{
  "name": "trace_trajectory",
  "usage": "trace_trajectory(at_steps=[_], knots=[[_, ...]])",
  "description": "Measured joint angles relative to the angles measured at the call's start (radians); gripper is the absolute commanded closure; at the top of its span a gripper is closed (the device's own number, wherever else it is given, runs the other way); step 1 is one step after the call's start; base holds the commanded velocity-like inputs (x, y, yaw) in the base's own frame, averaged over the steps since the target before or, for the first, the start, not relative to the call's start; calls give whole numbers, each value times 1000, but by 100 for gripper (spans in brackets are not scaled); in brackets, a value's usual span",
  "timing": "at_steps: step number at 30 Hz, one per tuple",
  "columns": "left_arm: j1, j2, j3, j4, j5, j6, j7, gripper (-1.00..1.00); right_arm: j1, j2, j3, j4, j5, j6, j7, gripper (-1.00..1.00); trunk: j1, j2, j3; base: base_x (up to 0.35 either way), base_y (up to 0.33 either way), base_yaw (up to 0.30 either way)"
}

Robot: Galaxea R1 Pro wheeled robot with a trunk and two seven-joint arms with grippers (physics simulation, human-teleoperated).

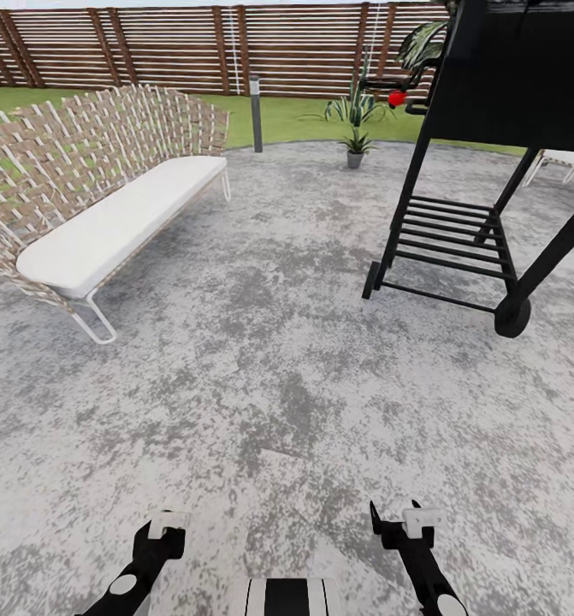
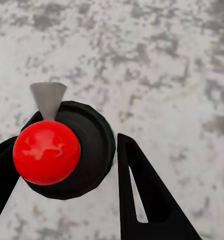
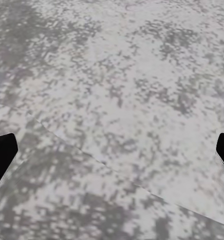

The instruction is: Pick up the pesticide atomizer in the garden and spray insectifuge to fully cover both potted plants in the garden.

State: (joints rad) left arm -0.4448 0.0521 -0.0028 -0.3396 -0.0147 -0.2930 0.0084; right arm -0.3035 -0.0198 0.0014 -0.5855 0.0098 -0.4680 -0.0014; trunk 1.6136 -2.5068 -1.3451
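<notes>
Pinched between the black wedge-shaped fingers [image 2: 142, 200] of the left gripper [image 2: 69, 140]: pesticide atomizer [image 2: 94, 145], seen end-on. Round dark green body, glossy red ball on top, grey cone nozzle beside it. Carried low and pointing down at the patio [image 1: 261, 359], probably to keep it steady in transit.

Right gripper [image 3: 112, 150]: spread wide, nothing between the tips, hanging over mottled grey stone with a faint seam.

Head view layout:
- 10 o'clock: wicker bench [image 1: 81, 162], woven lattice back, smooth white cushion, thin white wire legs.
- 12 o'clock: slim grey lamp post [image 1: 255, 111] at the lawn edge, brown slatted fence [image 1: 150, 47] behind.
- 1 o'clock, far across the stone: potted plant [image 1: 355, 141], small green leaves in a grey pot.
- 2 o'clock: black grill [image 1: 509, 77] on a wheeled frame with a slatted shelf.

Judged step: approach toward 1 o'clock; spraying not yet begun.
</notes>
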Motion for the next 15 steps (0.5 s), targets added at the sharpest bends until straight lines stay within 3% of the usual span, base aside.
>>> trace_trajectory(at_steps=[12, 15], knots=[[4, -10, 0, 13, -5, 2, -11, 100, 0, 0, -1, 2, 0, -2, -1, -100, -5, 3, 46, 0, 0, 0], [9, -11, -2, 14, -6, 4, -12, 100, 2, -25, -4, 4, 1, -5, -9, -100, -7, 4, 58, 0, 0, 0]])
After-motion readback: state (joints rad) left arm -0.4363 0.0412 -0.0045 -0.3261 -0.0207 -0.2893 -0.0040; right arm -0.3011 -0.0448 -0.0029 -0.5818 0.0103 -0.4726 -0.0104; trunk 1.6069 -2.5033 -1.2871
